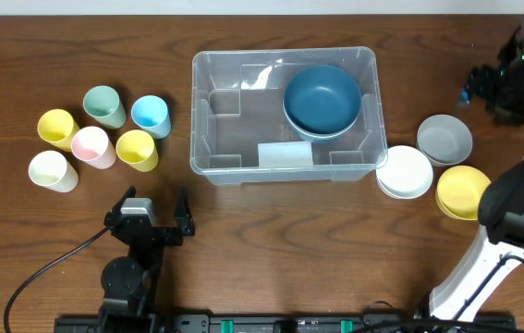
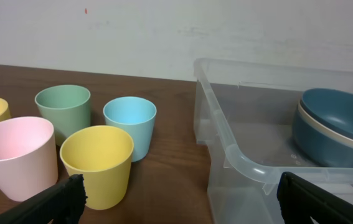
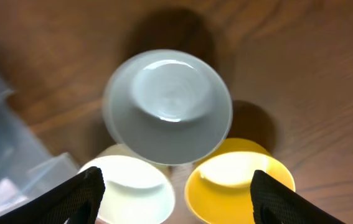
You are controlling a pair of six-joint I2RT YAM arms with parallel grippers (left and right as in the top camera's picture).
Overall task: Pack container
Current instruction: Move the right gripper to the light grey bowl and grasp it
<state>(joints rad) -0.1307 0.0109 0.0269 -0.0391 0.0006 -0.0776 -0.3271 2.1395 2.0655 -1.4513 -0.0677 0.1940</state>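
The container (image 1: 208, 139) is a large clear plastic bin in the middle of the table, and its near corner (image 2: 251, 168) shows in the left wrist view. Blue bowls (image 1: 322, 99) sit nested in its right half (image 2: 338, 124). My left gripper (image 1: 151, 208) hovers in front of the bin's left corner, open (image 2: 181, 186) and holding nothing. My right gripper (image 1: 485, 85) hangs high over the bowls to the right of the bin, open (image 3: 177, 180) with nothing between its fingers.
Left of the bin stand several cups: green (image 1: 104, 105), blue (image 1: 150, 115), two yellow (image 1: 137, 149), pink (image 1: 92, 146), white (image 1: 52, 170). To the right sit a grey bowl (image 3: 167, 106), a white bowl (image 3: 132, 186) and a yellow bowl (image 3: 238, 186).
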